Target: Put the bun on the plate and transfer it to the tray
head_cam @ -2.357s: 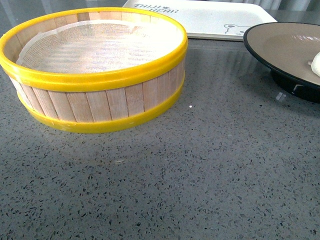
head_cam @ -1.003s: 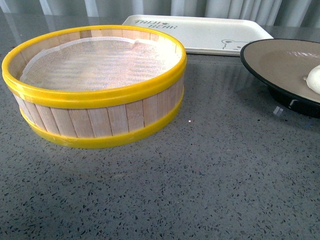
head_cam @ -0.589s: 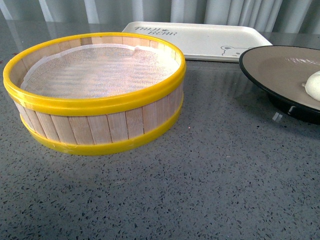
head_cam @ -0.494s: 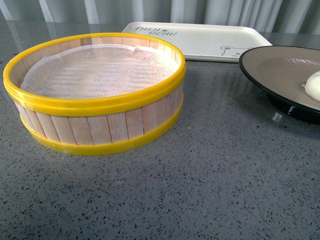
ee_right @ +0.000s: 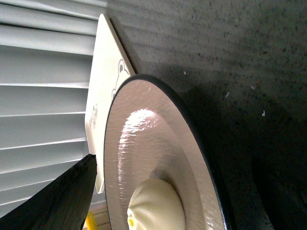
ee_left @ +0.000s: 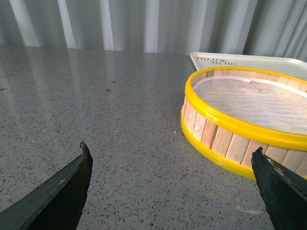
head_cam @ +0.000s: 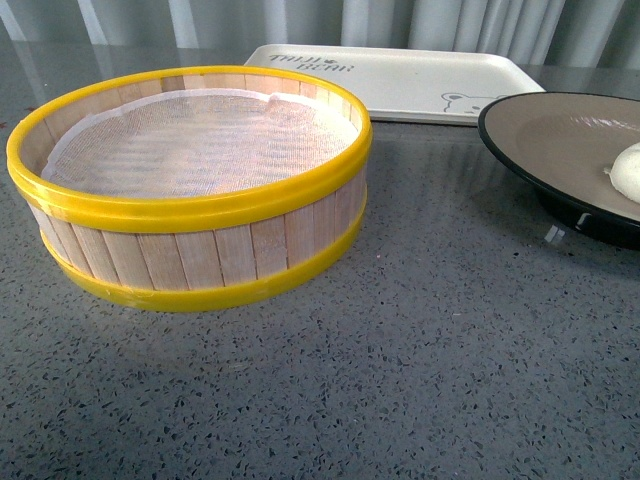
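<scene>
One white pleated bun (ee_right: 156, 208), yellow-dotted, sits on the plate (ee_right: 139, 143).

The bun (head_cam: 630, 172) and plate (head_cam: 560, 130) — both cut by front view's right edge.

Bun (head_cam: 628, 172) on plate (head_cam: 540, 125), right; steamer basket (head_cam: 200, 250) left; tray (head_cam: 400, 75) behind both.

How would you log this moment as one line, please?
small white pleated steamed bun: on wide black-rimmed round plate | plate: on grey table, not yet on cream rectangular tray | left gripper: open, empty | right gripper: open
</scene>
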`<state>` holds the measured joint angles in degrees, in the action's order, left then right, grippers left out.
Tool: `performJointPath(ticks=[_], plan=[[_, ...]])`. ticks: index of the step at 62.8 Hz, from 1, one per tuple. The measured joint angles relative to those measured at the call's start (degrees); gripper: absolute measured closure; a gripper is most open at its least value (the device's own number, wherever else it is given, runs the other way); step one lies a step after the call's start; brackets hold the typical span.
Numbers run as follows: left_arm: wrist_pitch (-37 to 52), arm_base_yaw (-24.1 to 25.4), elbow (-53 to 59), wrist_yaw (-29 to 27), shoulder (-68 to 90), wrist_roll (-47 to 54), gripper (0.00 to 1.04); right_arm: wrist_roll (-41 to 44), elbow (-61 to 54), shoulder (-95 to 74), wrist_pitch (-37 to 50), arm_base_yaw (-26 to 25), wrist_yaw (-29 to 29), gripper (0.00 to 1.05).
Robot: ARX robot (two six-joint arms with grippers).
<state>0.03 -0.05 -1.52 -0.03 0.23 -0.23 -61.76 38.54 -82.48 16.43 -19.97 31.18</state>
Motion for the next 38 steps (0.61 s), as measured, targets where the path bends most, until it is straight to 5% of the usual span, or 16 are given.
performJointPath(ticks=[18, 38], plan=[[0.00, 0.00, 0.00, 0.00, 0.00, 0.00, 0.07, -2.93, -2.21, -0.70, 1.31, 1.70, 0.70, 0.10], [0.00, 0.00, 0.00, 0.00, 0.00, -0.02, 0.07, -3.58, -3.65, 0.76, 1.55, 1.75, 1.53, 0.67]])
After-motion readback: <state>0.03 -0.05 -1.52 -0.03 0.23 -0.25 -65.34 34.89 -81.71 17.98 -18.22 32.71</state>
